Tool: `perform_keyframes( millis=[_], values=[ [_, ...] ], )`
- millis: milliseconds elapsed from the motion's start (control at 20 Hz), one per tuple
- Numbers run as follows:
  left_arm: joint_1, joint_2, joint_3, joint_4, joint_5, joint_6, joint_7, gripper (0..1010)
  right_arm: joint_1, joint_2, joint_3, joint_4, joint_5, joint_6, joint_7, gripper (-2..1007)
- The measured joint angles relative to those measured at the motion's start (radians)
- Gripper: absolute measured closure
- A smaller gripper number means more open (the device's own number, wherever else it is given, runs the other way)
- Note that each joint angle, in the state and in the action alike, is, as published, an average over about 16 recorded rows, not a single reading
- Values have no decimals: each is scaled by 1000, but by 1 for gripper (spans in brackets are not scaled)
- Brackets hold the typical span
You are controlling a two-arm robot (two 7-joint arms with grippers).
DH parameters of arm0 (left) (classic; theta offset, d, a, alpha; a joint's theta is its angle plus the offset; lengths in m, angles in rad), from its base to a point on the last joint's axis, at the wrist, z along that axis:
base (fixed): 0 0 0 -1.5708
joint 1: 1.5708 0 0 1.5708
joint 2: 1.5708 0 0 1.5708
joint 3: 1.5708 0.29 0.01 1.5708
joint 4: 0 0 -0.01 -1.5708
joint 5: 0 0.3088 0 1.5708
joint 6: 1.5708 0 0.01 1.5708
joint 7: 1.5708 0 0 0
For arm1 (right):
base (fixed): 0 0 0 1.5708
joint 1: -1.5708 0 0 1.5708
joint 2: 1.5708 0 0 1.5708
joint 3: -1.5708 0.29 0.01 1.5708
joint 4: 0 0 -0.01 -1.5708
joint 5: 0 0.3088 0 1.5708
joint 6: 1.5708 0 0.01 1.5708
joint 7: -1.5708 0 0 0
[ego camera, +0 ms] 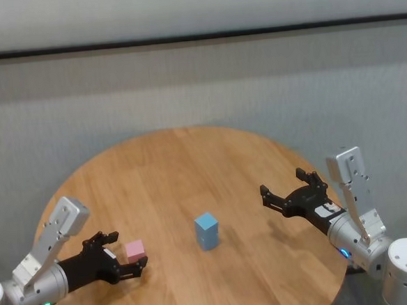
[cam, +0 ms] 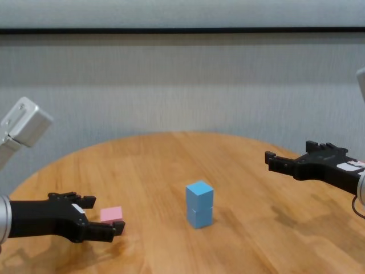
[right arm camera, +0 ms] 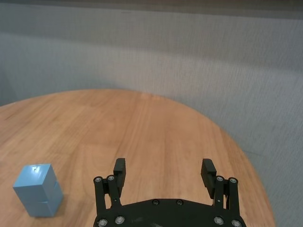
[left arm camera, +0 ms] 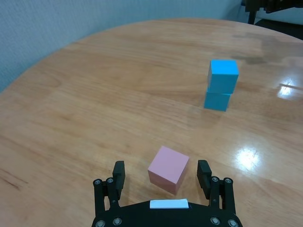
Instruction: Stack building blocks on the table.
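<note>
We see the left gripper (left arm camera: 162, 174) low over the table (ego camera: 170, 176), jaws wide, with the pink cube (left arm camera: 168, 169) sitting on the wood between its fingers (left arm camera: 118, 176), a gap showing on each side. The 2 light blue cubes (ego camera: 207, 230) are stacked 1 on the other, ahead and to the right of that gripper. The right gripper (ego camera: 286, 192) hovers above the table to the stack's right, jaws wide and holding nothing.

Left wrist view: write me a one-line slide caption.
Open left claw straddling the pink cube on the table, with two light blue cubes already stacked beyond.
</note>
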Motion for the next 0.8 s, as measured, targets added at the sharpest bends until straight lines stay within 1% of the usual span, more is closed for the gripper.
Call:
perform_keyframes(
  millis=[450,800],
  values=[
    [-20,-14,11,38,6,-13,-13,8,0,0,0,0,0,0,0,0],
    [-31,-23,16,58,6,-20,-22,8,0,0,0,0,0,0,0,0]
  ],
)
